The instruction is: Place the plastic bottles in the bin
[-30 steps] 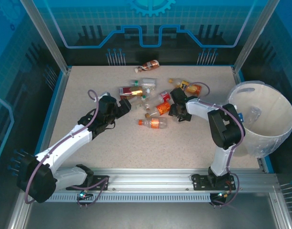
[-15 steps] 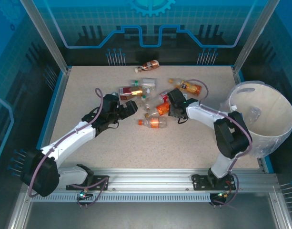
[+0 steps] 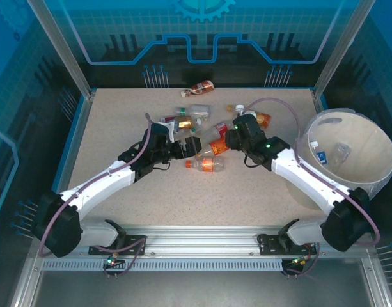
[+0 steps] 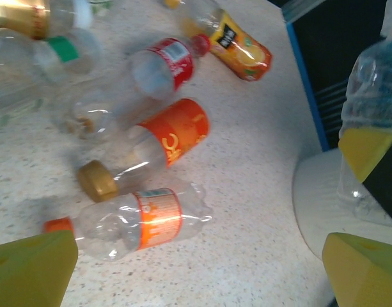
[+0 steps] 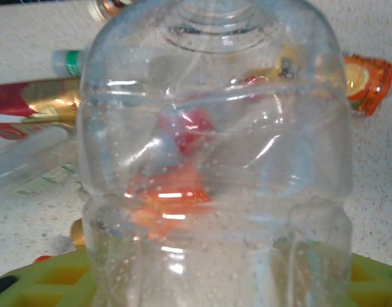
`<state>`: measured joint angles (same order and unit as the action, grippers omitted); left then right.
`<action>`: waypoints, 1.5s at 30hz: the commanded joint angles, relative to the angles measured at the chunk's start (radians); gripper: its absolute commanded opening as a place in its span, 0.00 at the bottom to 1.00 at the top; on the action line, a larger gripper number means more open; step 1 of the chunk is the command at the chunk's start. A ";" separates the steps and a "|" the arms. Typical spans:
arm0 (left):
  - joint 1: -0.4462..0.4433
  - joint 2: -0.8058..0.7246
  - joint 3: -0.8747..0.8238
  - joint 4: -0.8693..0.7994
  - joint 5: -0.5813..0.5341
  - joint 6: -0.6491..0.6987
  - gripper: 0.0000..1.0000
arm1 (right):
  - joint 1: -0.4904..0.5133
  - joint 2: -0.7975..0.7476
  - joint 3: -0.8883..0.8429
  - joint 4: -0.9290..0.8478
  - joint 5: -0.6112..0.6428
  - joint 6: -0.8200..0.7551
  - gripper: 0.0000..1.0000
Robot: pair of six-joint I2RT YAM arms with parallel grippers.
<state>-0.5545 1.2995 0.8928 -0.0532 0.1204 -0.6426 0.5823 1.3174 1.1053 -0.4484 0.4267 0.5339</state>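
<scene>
Right wrist view: a clear bottle sits very close to the camera, neck at the top. It is see-through and dented, with tiny drops inside. The right gripper seems clamped on it, though the grip is mostly hidden. It should hold tight, lift the bottle higher than the rim, and let go only over the bin at the right edge. The left gripper, jaws wide apart, hovers over the orange-label bottle mid-frame.

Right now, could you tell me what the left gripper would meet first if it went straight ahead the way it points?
Probably the orange-capped bottle, which lies just ahead of the left gripper and its open jaws, though depth is uncertain.
</scene>
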 commanded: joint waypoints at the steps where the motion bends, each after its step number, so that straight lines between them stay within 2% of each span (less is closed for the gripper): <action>1: -0.025 0.020 0.045 0.069 0.091 0.063 0.99 | 0.011 -0.070 0.018 -0.008 -0.038 -0.056 0.35; 7: -0.040 0.032 0.048 0.139 0.131 0.057 0.99 | 0.011 -0.177 0.097 -0.058 -0.013 -0.140 0.33; 11: -0.040 0.035 0.048 0.139 0.116 0.050 0.99 | 0.001 -0.230 0.181 -0.141 0.090 -0.211 0.33; 15: -0.041 0.037 0.043 0.135 0.103 0.047 0.99 | -0.061 -0.298 0.232 -0.215 0.149 -0.236 0.32; 21: -0.041 0.043 0.051 0.127 0.090 0.041 0.99 | -0.291 -0.391 0.270 -0.321 0.121 -0.269 0.32; 26: -0.041 0.048 0.055 0.117 0.076 0.037 0.99 | -0.573 -0.449 0.279 -0.396 0.066 -0.298 0.32; 35: -0.041 0.059 0.057 0.108 0.068 0.012 0.99 | -0.988 -0.486 0.123 -0.384 -0.088 -0.205 0.33; 39: -0.040 0.051 0.061 0.074 0.047 0.023 0.99 | -1.095 -0.480 0.084 -0.395 -0.184 -0.145 0.34; 45: -0.040 0.048 0.063 0.057 0.015 0.023 0.99 | -1.135 -0.457 0.065 -0.406 -0.077 -0.127 0.38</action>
<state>-0.5903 1.3552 0.9230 0.0284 0.1650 -0.6224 -0.5297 0.8623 1.1767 -0.8490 0.3176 0.3775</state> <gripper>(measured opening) 0.988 0.571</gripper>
